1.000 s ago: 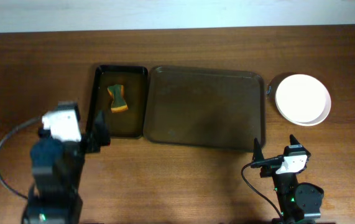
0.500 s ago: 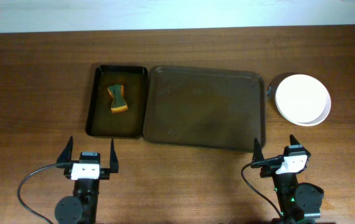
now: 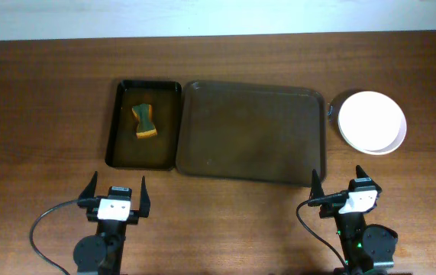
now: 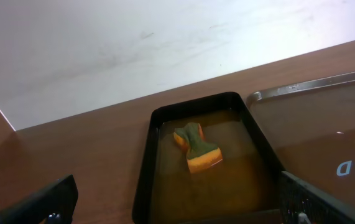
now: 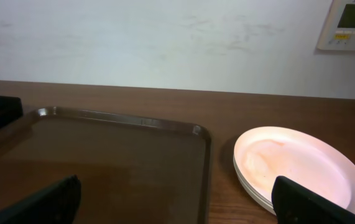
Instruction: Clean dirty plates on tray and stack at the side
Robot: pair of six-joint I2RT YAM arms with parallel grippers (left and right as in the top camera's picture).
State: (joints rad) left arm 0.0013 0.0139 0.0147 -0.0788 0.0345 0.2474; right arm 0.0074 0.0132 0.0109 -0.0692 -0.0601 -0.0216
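A large brown tray [image 3: 253,131] lies in the middle of the table with no plates on it; it also shows in the right wrist view [image 5: 102,155]. A stack of white plates [image 3: 372,121] sits to its right, also in the right wrist view [image 5: 301,165]. A small black tray of liquid [image 3: 143,124] to the left holds an orange-and-green sponge [image 3: 145,121], also seen in the left wrist view [image 4: 197,147]. My left gripper [image 3: 115,194] is open and empty near the front edge. My right gripper [image 3: 340,183] is open and empty at the front right.
A thermostat panel [image 5: 353,23] hangs on the white wall at the back. Bare wooden table [image 3: 42,114] lies left of the black tray.
My left arm has drawn back from beside the black tray to the front edge and settled there with its gripper open. The right arm has not moved.
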